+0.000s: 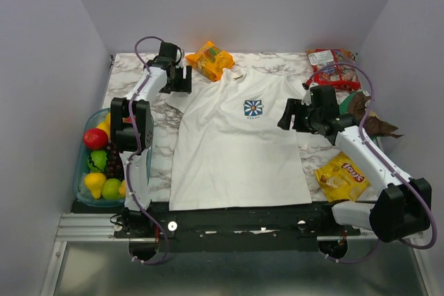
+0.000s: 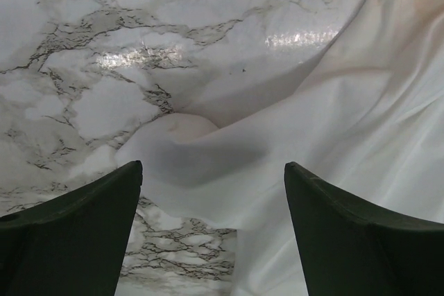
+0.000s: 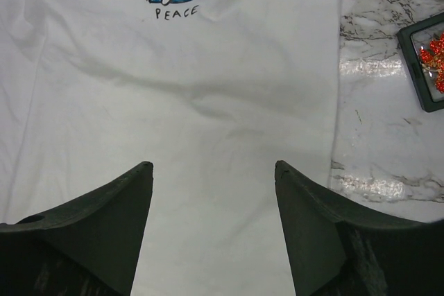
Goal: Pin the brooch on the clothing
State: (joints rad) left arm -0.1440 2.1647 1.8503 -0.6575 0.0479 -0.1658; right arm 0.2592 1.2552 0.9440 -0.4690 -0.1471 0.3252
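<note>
Pick-up pending, left fingers (image 2: 76, 230) and right fingers (image 3: 90, 230) wide, empty; next grasp white shirt, under left fingers.

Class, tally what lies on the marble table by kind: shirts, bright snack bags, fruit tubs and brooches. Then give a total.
Shirt: 1
Bright snack bags: 3 (orange bag, red bag, yellow bag)
Fruit tub: 1
Brooch, in its box: 1
Total: 6
</note>
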